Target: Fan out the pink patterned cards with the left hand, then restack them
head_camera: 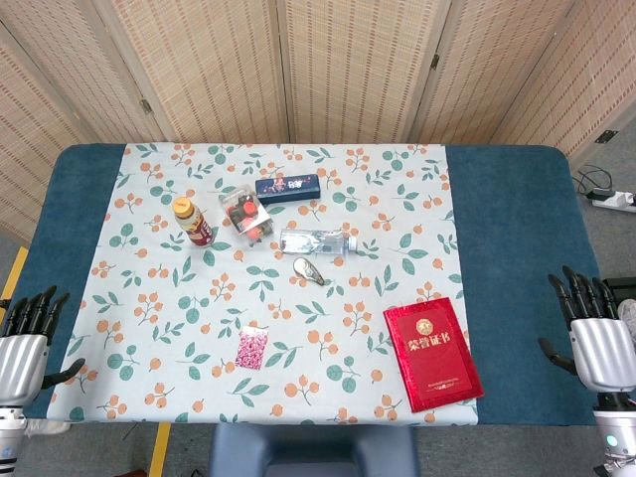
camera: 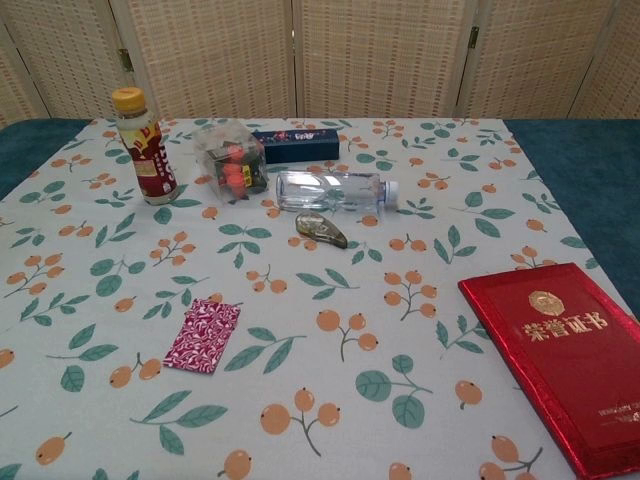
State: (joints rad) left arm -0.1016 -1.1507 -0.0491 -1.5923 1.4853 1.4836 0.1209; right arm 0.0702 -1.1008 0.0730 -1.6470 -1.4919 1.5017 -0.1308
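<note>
The pink patterned cards lie stacked on the surface near its front edge, untouched. The left hand waits well off to the side, fingers apart and empty; so does the right hand. The stack looks thin, perhaps only a few cards, so the left should press lightly and sweep sideways.

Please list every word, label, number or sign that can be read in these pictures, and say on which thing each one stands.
"荣誉证书": gold characters on the cover of the red booklet, under a gold emblem.
Dark blue box: print on the top, too small to read.
Drink bottle with the yellow cap: red label with print, too blurred to read.
Clear water bottle: no readable label.
Pink patterned cards: pattern only, no text.
</note>
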